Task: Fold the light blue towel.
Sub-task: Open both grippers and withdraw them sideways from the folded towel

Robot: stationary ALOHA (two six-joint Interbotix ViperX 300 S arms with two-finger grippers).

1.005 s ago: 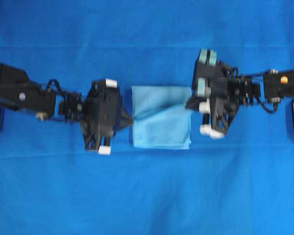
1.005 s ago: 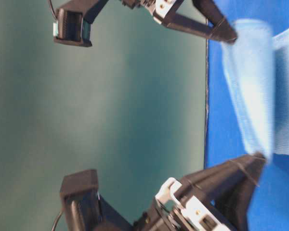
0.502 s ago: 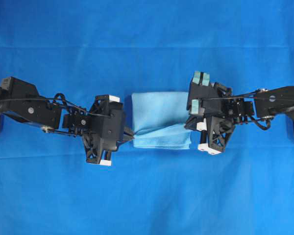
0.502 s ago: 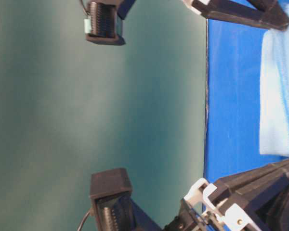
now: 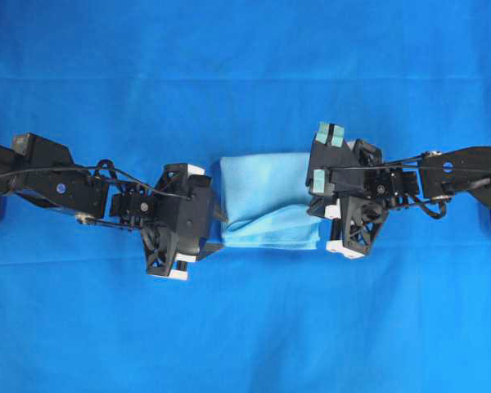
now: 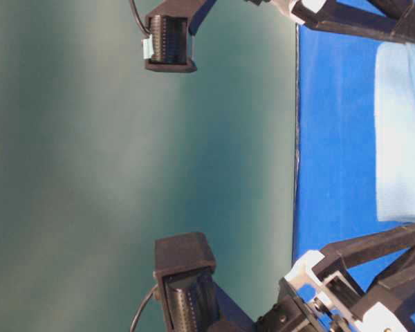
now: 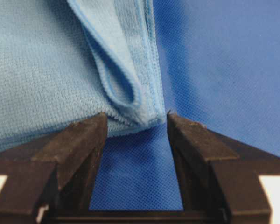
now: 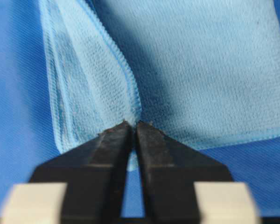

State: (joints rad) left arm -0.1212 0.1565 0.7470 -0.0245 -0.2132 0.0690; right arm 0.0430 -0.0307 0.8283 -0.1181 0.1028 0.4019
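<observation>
The light blue towel (image 5: 266, 192) lies folded on the sheet between my two grippers, with its upper layer drawn down toward the near edge. My left gripper (image 5: 217, 229) is at the towel's left near corner. In the left wrist view the left gripper (image 7: 135, 119) is open, with the towel's (image 7: 46, 70) looped hem corner just at its tips. My right gripper (image 5: 316, 217) is at the towel's right edge. In the right wrist view the right gripper (image 8: 133, 123) is shut on the hem of the towel (image 8: 200, 60).
The large royal-blue sheet (image 5: 245, 327) covers the whole table. Its edge (image 6: 296, 173) shows in the table-level view against a teal backdrop. Both arms lie low across the middle, left and right of the towel (image 6: 401, 131).
Both grippers moved toward the near edge and down, carrying the raised towel layer over. The towel now lies flatter and narrower than a second ago.
</observation>
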